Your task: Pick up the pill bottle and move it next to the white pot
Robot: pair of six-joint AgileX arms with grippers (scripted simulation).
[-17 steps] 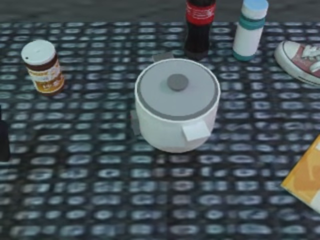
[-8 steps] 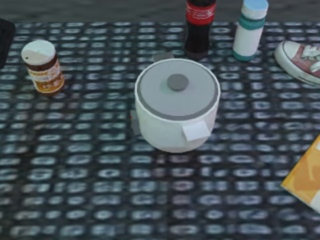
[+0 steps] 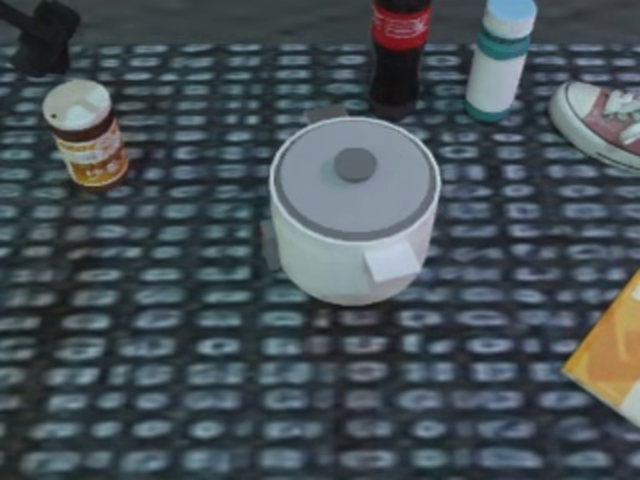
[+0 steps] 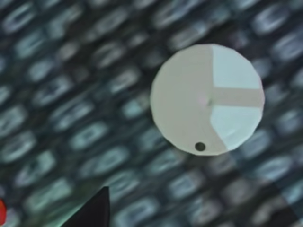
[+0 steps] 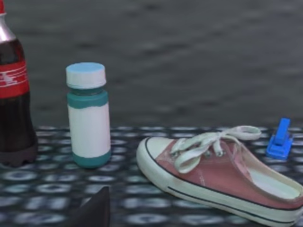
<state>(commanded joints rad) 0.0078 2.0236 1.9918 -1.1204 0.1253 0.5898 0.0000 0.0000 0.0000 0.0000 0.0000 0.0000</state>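
The pill bottle (image 3: pixel 86 133), brown with a white cap and an orange-and-white label, stands upright at the table's far left. In the left wrist view its cap (image 4: pixel 207 99) shows from straight above. My left gripper (image 3: pixel 40 36) hovers just beyond the bottle, at the far left corner, open, with nothing between its fingers; one dark fingertip (image 4: pixel 96 209) shows. The white pot (image 3: pixel 353 210), with a grey lid and a dark knob, sits mid-table, well apart from the bottle. My right gripper is out of the top view; one fingertip (image 5: pixel 94 210) shows, off to the side, over bare cloth.
A cola bottle (image 3: pixel 398 55) and a white bottle with a teal band (image 3: pixel 500 60) stand behind the pot. A pink shoe (image 3: pixel 605 120) lies far right, with a small blue clip (image 5: pixel 280 139) beyond it. An orange box (image 3: pixel 615 355) lies at the right edge.
My left arm has swung from the left edge, level with the pot, up to the far left corner and now hangs close behind the pill bottle. Nothing else has moved.
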